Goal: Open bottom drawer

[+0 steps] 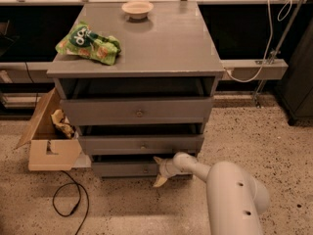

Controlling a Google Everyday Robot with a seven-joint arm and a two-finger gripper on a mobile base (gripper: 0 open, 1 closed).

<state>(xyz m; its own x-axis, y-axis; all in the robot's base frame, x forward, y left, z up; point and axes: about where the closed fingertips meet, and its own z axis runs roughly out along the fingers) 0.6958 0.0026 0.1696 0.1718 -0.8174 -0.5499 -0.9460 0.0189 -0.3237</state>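
Overhead light brightens the cabinet top (161,43); drawer recesses lie dark; the gripper (159,171) at the bottom drawer (122,169) front sits dimmer

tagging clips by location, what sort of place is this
Probably a lab or test space, not a home: a grey drawer cabinet on speckled floor, with an open cardboard box and loose cable beside it. The gripper is at the bottom drawer.

On the surface (166,48), the bag (88,44) lies left, the bowl (137,9) at the back. A box (49,143) stands on the floor (274,146), left of the bottom drawer (122,169); the gripper (159,171) is just before that drawer, right of centre.
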